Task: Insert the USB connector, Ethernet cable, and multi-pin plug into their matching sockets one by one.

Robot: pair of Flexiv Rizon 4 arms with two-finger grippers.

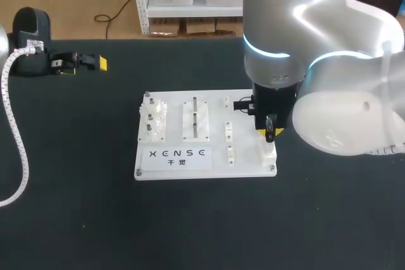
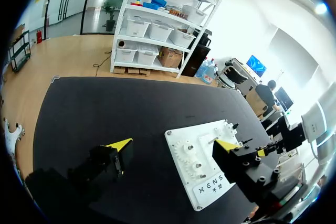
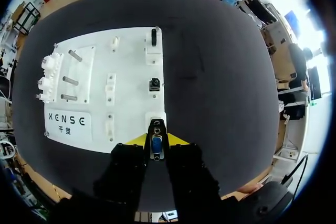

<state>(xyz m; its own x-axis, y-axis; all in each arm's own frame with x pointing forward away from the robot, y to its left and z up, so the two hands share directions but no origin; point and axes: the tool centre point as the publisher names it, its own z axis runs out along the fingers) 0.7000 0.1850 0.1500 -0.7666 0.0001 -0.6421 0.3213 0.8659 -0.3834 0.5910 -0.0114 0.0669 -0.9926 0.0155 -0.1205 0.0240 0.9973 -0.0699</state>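
A white task board lies mid-table. My right gripper hangs over its right front corner. In the right wrist view that gripper is shut on a multi-pin plug with a blue face, black body upright between the yellow tips. The plug sits right at a white socket block on the board's near edge. Further along the same strip are a small black square socket and a block with a black piece in it. My left gripper rests open at the far left, off the board.
White gears and upright pegs fill the board's left and middle parts. In the left wrist view the board lies ahead of the wide-spread left gripper. A white corrugated hose runs along the table's left side.
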